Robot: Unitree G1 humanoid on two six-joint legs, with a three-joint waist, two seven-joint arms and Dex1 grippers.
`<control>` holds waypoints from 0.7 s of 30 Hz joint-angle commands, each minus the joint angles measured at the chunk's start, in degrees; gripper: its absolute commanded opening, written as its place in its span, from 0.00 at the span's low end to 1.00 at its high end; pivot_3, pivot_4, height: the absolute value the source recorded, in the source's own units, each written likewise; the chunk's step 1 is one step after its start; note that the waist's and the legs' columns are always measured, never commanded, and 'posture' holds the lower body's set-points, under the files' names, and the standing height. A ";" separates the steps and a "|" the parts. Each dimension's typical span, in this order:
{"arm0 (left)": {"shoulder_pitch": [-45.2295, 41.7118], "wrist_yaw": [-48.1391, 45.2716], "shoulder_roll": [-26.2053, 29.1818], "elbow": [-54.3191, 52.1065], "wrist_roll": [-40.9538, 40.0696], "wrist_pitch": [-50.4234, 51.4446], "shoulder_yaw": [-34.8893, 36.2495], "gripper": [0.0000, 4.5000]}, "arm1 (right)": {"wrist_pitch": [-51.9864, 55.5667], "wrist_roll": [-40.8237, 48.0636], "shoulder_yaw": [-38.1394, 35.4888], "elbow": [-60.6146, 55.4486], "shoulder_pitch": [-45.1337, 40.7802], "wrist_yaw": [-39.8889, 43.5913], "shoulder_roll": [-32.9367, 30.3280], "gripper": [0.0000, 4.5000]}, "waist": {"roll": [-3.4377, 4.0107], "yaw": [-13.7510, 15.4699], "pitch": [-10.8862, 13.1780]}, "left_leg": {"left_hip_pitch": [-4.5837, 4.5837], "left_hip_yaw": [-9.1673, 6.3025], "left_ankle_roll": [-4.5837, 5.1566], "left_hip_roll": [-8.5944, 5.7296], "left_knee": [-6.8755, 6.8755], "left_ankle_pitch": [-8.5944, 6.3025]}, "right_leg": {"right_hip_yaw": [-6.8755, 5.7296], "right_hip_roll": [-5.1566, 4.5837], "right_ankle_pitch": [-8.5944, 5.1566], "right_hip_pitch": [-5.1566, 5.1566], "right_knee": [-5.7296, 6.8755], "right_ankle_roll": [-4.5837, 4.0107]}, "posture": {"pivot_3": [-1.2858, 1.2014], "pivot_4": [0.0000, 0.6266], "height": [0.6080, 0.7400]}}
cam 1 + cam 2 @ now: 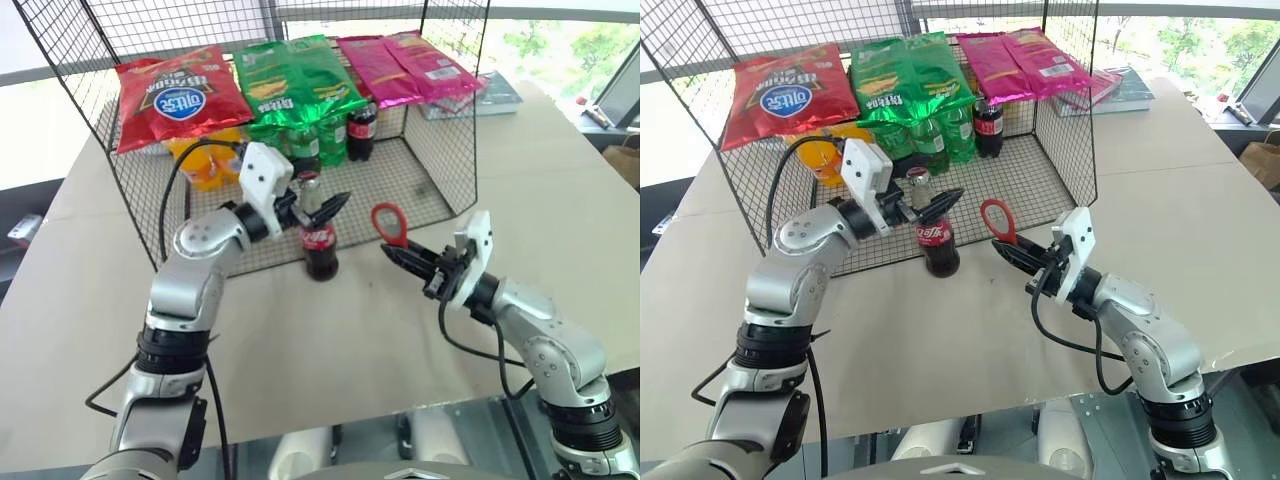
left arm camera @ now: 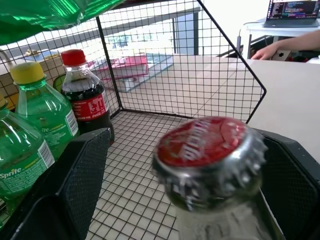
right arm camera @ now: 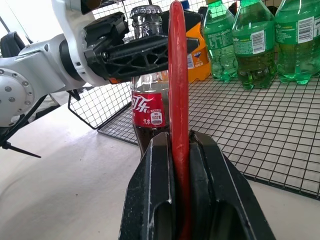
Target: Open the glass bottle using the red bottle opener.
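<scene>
1. My left gripper (image 1: 322, 205) is spread wide, fingers either side of the glass bottle (image 1: 320, 240) neck, just under the cap; not clamped.
2. Bottle stands upright at the wire basket (image 1: 440, 190) front edge, between my two hands.
3. My right gripper (image 1: 400, 256) is clenched on the red bottle opener (image 1: 390, 224) handle; loop head points up, just right of the bottle, apart from it.

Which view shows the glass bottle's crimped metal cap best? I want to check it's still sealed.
The left wrist view: the red-topped crimped metal cap sits close up between the open left gripper's fingers, still on. The right wrist view shows it side-on, beside the red bottle opener. Both eye views show it small.
</scene>
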 commanded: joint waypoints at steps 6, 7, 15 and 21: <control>9.74 -5.67 0.94 -9.15 -7.56 2.92 -1.28 0.98 | -0.60 1.38 -2.41 -3.17 0.67 0.13 -1.41 0.00 | 0.01 -0.44 0.00 | 0.03 0.02 -0.01 0.15 0.01 0.00 | 0.03 0.00 0.00 0.01 0.01 0.00 | 0.52 0.24 1.00; 10.61 -5.86 0.91 -8.89 -7.13 2.26 -1.52 0.98 | -0.48 1.55 -2.71 -3.47 0.90 0.08 -1.72 0.00 | 0.01 -0.42 0.00 | 0.05 0.02 -0.01 0.15 0.01 0.00 | 0.03 0.01 0.00 0.03 0.04 -0.01 | 0.52 0.24 1.00; 11.57 -6.47 0.58 -5.82 -5.32 -1.52 -1.56 0.98 | -0.18 1.89 -3.34 -4.64 1.83 -0.50 -2.81 0.00 | 0.01 -0.24 0.00 | 0.50 0.03 -0.01 0.20 0.00 0.00 | 0.03 0.04 -0.01 0.46 0.10 -0.02 | 0.52 0.24 1.00; 12.38 -6.42 0.59 -6.36 -5.30 -2.44 -1.41 0.98 | -0.16 1.95 -3.25 -4.78 1.85 -0.74 -2.75 0.00 | 0.00 -0.25 0.00 | 0.50 0.03 -0.01 0.20 0.00 0.01 | 0.03 0.04 -0.01 0.46 0.11 -0.02 | 0.52 0.24 1.00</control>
